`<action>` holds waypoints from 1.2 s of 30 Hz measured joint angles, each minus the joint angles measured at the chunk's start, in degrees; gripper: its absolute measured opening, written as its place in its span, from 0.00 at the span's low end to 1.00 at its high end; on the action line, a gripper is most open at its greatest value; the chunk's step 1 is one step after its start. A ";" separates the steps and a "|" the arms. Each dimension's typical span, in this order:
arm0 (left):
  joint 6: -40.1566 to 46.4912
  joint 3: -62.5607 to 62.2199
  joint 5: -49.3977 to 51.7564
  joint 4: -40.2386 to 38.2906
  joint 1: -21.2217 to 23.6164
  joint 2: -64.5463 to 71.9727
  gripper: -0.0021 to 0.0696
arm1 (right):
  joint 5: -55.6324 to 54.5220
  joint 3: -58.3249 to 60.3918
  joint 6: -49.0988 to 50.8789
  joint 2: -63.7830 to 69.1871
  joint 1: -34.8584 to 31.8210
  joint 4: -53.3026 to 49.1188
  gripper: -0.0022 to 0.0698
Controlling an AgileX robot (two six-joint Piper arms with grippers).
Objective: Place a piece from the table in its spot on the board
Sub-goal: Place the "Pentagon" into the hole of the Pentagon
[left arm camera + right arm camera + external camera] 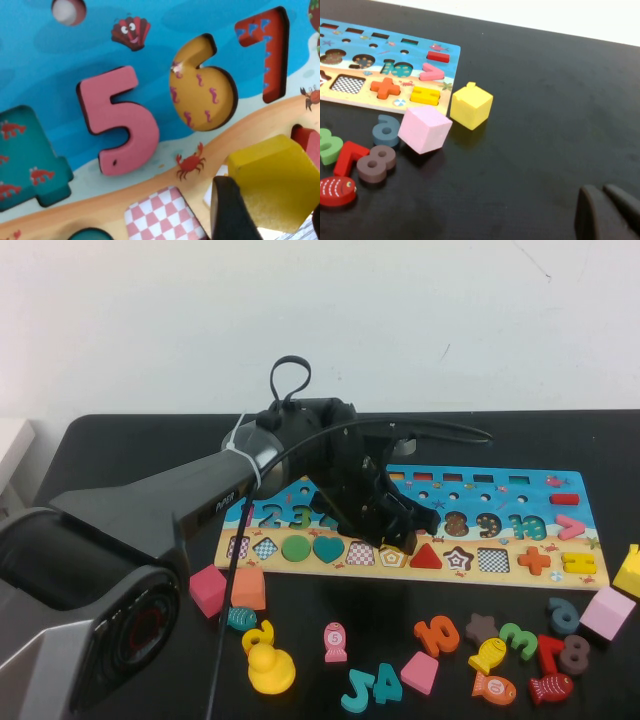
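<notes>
One wooden yellow pentagon block point(276, 183) | left gripper point(392, 536) jaws clamp it | right gripper point(610, 214) jaws together

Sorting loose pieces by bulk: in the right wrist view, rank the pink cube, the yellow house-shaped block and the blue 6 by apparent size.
1. pink cube and yellow house-shaped block: look alike, and the cube sits nearer the camera, so unranked.
2. blue 6, clearly smallest, partly hidden behind the cube.

Glossy painted wooden board point(60, 75), smooth yellow piece point(280, 180), matte black table point(545, 100)
</notes>
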 joint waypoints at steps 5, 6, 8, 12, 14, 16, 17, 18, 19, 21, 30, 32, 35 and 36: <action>-0.09 0.00 0.50 0.00 0.00 0.00 0.45 | 0.00 0.00 0.00 0.00 0.00 0.00 0.06; -0.09 0.00 0.75 0.00 0.00 0.12 0.45 | 0.00 0.00 0.00 0.00 0.00 0.00 0.06; -0.09 0.00 1.31 0.24 0.00 0.50 0.45 | 0.00 0.00 0.00 0.00 0.00 0.00 0.06; 0.26 -0.12 2.19 0.59 0.00 1.19 0.45 | 0.00 0.00 0.00 0.00 0.00 0.00 0.06; 0.26 -0.19 2.19 0.59 0.00 1.38 0.45 | 0.00 0.00 0.00 0.00 0.00 0.00 0.06; 0.26 -0.24 2.29 0.59 0.00 1.38 0.45 | 0.00 0.00 0.00 0.00 0.00 0.00 0.06; 0.29 -0.24 2.30 0.59 0.00 1.38 0.45 | 0.00 0.00 0.00 0.00 0.00 0.00 0.06; 0.54 -0.33 2.41 0.46 0.00 1.38 0.45 | 0.00 0.00 0.00 0.00 0.00 0.00 0.06; 0.54 -0.33 2.40 0.38 0.00 1.38 0.45 | 0.00 0.00 0.00 0.00 0.00 0.00 0.06; 0.54 -0.33 2.40 -0.24 0.00 1.47 0.45 | 0.00 0.00 0.00 0.00 0.00 0.00 0.06; 0.19 -0.33 2.30 -2.47 0.00 1.60 0.45 | 0.00 0.00 0.00 0.00 0.00 0.00 0.06; 0.22 -0.33 2.23 -2.47 0.00 1.60 0.45 | 0.00 0.00 0.00 0.00 0.00 0.00 0.06; 0.22 -0.38 2.23 -2.56 0.00 1.60 0.45 | 0.00 0.00 0.00 0.00 0.00 0.00 0.06; 0.22 -0.47 2.23 -2.56 0.00 1.64 0.45 | 0.00 0.00 0.00 0.00 0.00 0.00 0.06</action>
